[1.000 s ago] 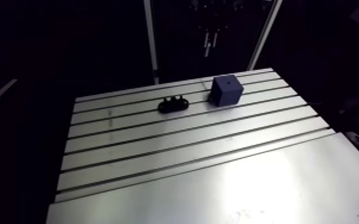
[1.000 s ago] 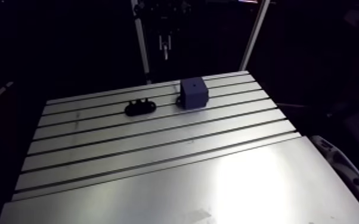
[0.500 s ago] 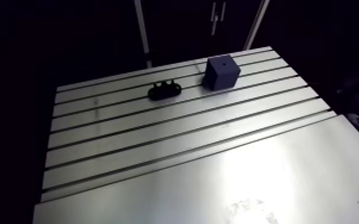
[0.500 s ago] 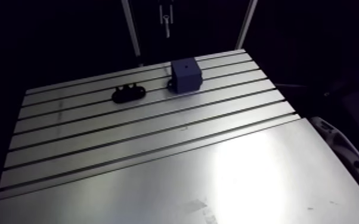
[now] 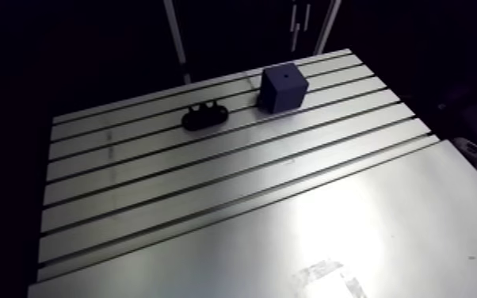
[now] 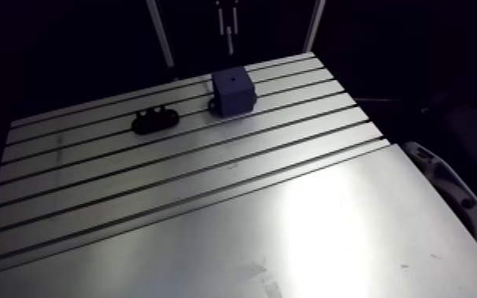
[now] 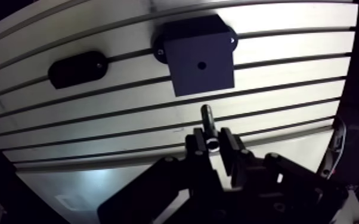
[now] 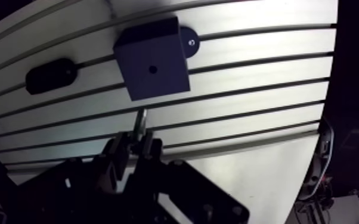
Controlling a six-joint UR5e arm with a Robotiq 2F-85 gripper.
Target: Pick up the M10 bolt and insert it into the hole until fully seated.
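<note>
The bolt (image 7: pixel 208 121) is held in the gripper (image 7: pixel 213 143), pressed between its two fingers (image 7: pixel 228 148), which stand only a little apart, just as wide as the bolt is thick. The shaft of the bolt comes out past the fingertips and points toward the dark blue block (image 7: pixel 198 56). In the wrist view its free end is ahead of the gripper and stops short of the near edge of the block, so bolt and block do not touch. The block has a small round hole (image 7: pixel 201 64) in the middle of its upper face, and nothing is in the hole. The block stands on the slotted metal table (image 5: pixel 210 198), near its far edge, with small round mounting ears at its base. Beside the block, clearly apart from it, a flat black holder (image 5: pixel 204 116) lies on the same far rows of slots. In the arm view the gripper hangs small at the upper border, above the far side of the table.
</note>
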